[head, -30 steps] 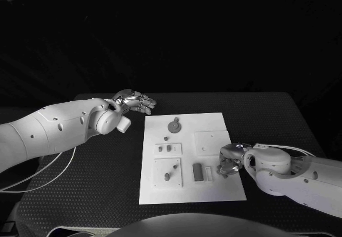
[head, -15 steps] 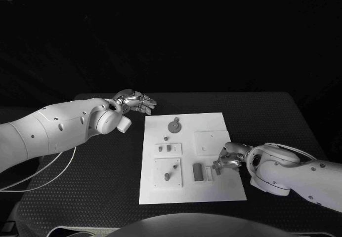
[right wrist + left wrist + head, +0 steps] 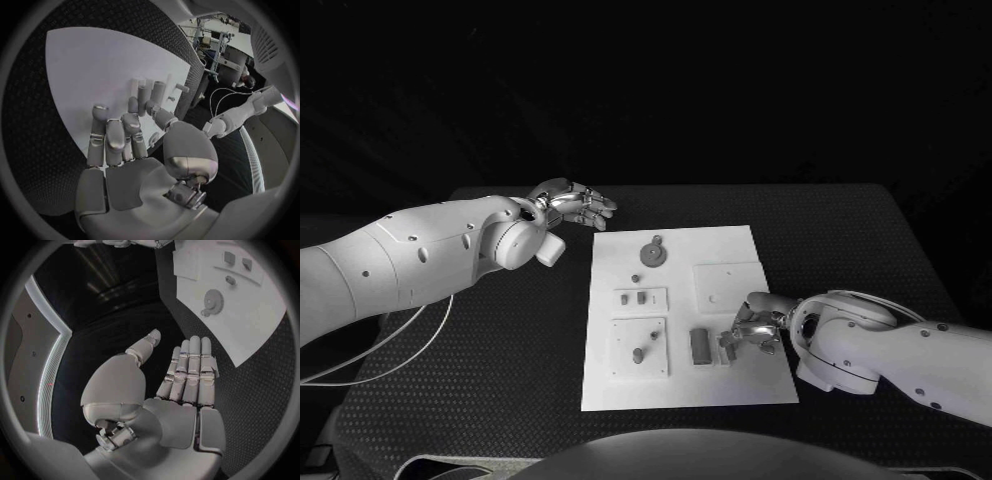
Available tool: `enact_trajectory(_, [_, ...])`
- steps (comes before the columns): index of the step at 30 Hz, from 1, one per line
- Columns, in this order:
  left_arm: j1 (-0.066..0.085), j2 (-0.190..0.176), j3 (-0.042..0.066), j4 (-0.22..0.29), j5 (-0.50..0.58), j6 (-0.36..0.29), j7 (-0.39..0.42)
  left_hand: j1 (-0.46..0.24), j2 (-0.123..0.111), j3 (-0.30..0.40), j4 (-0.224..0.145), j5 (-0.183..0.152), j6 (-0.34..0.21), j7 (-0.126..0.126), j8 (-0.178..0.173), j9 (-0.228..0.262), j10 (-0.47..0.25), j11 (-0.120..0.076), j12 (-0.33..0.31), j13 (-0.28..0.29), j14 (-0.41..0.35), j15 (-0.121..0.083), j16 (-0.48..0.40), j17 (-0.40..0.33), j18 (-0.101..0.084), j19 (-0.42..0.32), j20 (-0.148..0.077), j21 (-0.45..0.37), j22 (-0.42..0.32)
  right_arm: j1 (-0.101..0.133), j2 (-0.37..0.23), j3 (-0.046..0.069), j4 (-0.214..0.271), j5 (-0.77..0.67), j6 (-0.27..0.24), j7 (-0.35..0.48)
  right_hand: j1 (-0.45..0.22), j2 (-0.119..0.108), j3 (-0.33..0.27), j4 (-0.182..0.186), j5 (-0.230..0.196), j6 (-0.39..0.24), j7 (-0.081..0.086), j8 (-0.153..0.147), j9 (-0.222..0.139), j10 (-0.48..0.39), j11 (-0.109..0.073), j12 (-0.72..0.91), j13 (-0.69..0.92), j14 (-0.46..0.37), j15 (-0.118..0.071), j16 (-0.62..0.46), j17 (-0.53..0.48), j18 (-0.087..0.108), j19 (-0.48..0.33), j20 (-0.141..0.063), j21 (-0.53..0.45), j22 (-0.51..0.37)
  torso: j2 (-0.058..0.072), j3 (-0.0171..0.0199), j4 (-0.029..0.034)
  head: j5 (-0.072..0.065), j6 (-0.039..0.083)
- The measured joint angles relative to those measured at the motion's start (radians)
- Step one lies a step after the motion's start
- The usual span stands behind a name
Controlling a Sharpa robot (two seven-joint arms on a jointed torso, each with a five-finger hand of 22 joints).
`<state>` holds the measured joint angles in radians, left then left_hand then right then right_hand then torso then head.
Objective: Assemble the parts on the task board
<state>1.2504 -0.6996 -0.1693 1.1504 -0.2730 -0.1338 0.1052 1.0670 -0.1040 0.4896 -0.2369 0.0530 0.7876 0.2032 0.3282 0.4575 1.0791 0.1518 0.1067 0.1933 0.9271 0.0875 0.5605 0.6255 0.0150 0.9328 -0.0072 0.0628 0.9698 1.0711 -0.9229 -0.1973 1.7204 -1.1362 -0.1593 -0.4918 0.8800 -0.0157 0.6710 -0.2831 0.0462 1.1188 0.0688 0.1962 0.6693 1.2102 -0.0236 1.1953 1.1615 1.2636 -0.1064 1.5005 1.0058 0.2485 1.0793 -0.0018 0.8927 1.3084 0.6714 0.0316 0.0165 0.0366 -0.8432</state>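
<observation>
While the right hand [image 3: 759, 330] is hovering low over the task board [image 3: 687, 316] near its right edge, you're seeing its fingers [image 3: 114, 137] curled and holding a small part, tips reaching toward the dark block [image 3: 698, 346] and the pale slotted piece [image 3: 723, 351] just beside it. Gear-shaped part [image 3: 652, 256] is sitting well away, toward the board's far end. Two small parts [image 3: 639, 297] are standing in the mid-left plate; two more are in the plate nearer the robot. Left hand [image 3: 571, 206] is parked off the board's far-left corner, flat, fingers [image 3: 187, 371] straight and together, empty. You're getting bare board nearer the robot and bare black table [image 3: 877, 250] on both sides.
</observation>
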Motion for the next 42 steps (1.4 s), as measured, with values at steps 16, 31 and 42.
enact_trajectory(16, [0.0, 0.0, 0.0, 0.0, -0.001, 0.001, -0.001, 0.0, 0.0, 0.0, 0.0, 0.0, -0.004, -0.004, 0.0, 0.0, 0.0, 0.0, 0.0, 0.0, 0.0, 0.0, 0.0, 0.0, 0.0, 0.0, 0.0, 0.0, -0.001, -0.007, 0.026, -0.001, -0.02, 0.01, 0.013, -0.001, 0.004, 0.004, 0.0, 0.0, 0.001, -0.002, 0.002, -0.002, -0.003, 0.0, 0.0, 0.0, 0.0, -0.001, 0.001, 0.0, 0.0, -0.002, 0.0, 0.0, 0.0, 0.0, 0.0, 0.0008, 0.0006, 0.002, -0.003])
enact_trajectory(31, [0.0, -0.002, 0.0, 0.001, -0.002, 0.001, -0.001, 0.0, 0.0, 0.0, 0.0, 0.0, -0.004, -0.004, 0.0, -0.001, 0.0, 0.0, 0.0, 0.001, 0.0, 0.0, 0.0, 0.001, 0.0, 0.0, 0.0, 0.0, -0.001, -0.007, 0.031, 0.001, -0.049, 0.002, 0.018, 0.002, 0.004, 0.004, -0.001, -0.001, 0.001, -0.002, 0.002, -0.002, -0.001, 0.0, 0.0, 0.0, 0.001, 0.003, 0.0, 0.0, 0.0, -0.007, 0.0, 0.0, 0.0, 0.0, 0.0, 0.0006, 0.0007, 0.003, -0.007])
enact_trajectory(42, [0.0, -0.002, 0.0, 0.001, -0.003, 0.001, -0.002, 0.0, 0.0, 0.0, 0.0, 0.0, -0.004, -0.004, 0.0, -0.001, 0.0, 0.0, 0.0, 0.001, 0.0, 0.0, 0.0, 0.0, 0.0, 0.0, 0.0, 0.0, -0.001, -0.009, 0.037, 0.003, -0.052, 0.002, 0.024, 0.005, 0.004, 0.004, -0.002, -0.002, 0.0, -0.002, 0.002, -0.001, -0.004, 0.0, 0.0, 0.0, 0.001, 0.004, 0.002, 0.0, 0.0, 0.0, 0.0, 0.0, 0.0, 0.0, 0.0, 0.0012, 0.0005, 0.004, -0.009])
